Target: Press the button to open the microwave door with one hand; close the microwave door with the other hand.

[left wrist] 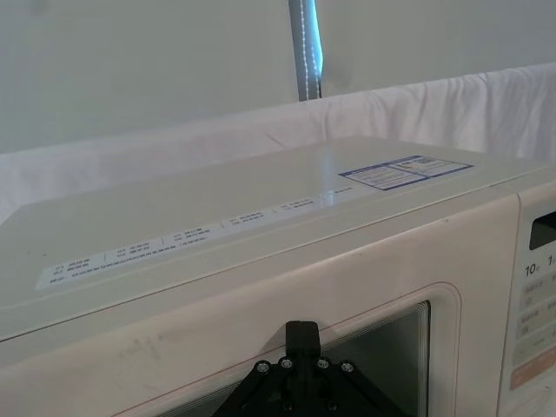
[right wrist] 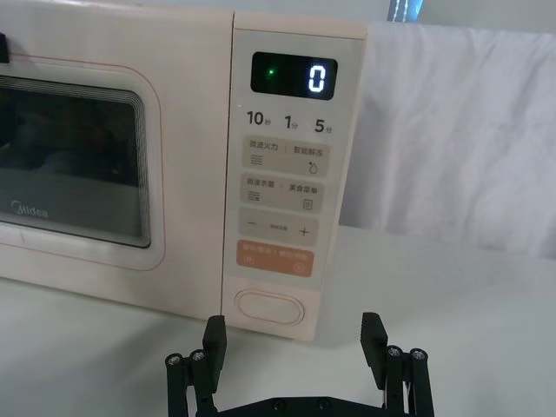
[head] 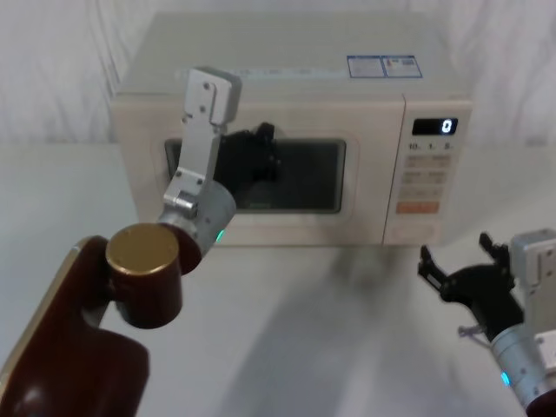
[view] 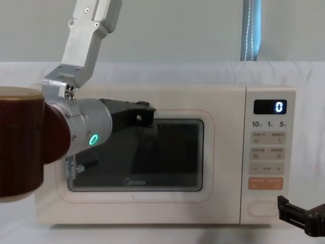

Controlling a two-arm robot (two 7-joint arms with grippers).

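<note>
My right black boxy tool [right wrist: 294,343] hovers empty with fingers spread, low over the table; the wide cream pill-shaped button [right wrist: 268,307] lies straight ahead, nearer than my left tool [head: 261,148], which rests against the shut cream microwave door [head: 365,187].

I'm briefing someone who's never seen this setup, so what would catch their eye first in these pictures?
The cream microwave fills the middle of the table, its microwave door shut and its display glowing zero. The left pincer is up against the door's glass window. The right pincer hangs open low at the right, facing the button at the bottom of the control panel.
</note>
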